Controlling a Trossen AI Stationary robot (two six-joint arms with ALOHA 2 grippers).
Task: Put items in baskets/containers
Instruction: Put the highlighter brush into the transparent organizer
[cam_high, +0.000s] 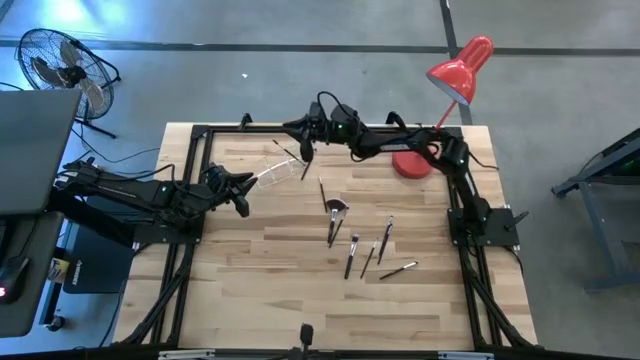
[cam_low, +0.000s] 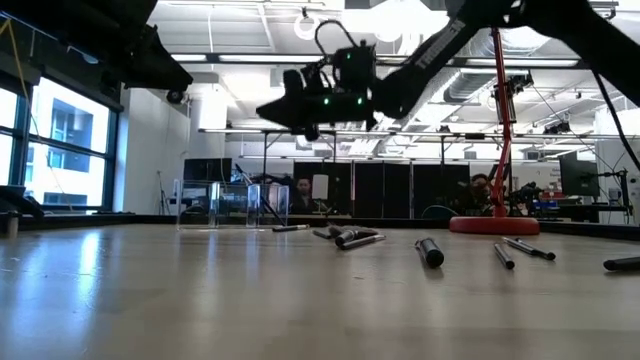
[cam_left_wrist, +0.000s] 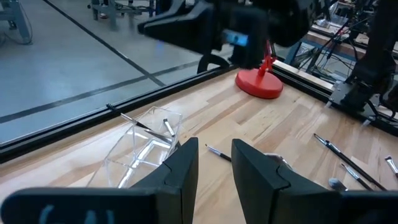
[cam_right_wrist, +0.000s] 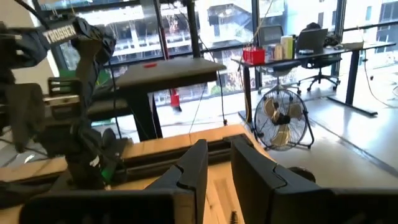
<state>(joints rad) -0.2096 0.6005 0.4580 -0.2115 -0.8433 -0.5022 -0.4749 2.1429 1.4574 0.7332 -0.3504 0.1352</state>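
Observation:
The clear holder (cam_high: 275, 173) (cam_left_wrist: 143, 152) stands near the table's far left, with two brushes (cam_left_wrist: 166, 127) inside it. My left gripper (cam_high: 243, 195) (cam_left_wrist: 214, 165) is open just left of it, and bare wood shows between the fingers. My right gripper (cam_high: 303, 133) (cam_low: 300, 108) (cam_right_wrist: 217, 165) is open, raised above the far edge with nothing between its fingers. One brush (cam_high: 305, 168) (cam_low: 290, 228) lies on the table just right of the holder. Several more brushes (cam_high: 352, 255) (cam_low: 430, 250), one with a fan head (cam_high: 337, 207), lie flat mid-table. My left gripper is raised well clear of the holder. The holder stays on the table.
The red desk lamp stands on its base (cam_high: 410, 163) (cam_low: 493, 225) (cam_left_wrist: 258, 84) at the far right, its head (cam_high: 462, 70) beyond the table edge. A black frame (cam_high: 200, 135) borders the table. Bare wood (cam_high: 280, 300) lies near the front edge. A floor fan (cam_high: 60, 65) is off the table.

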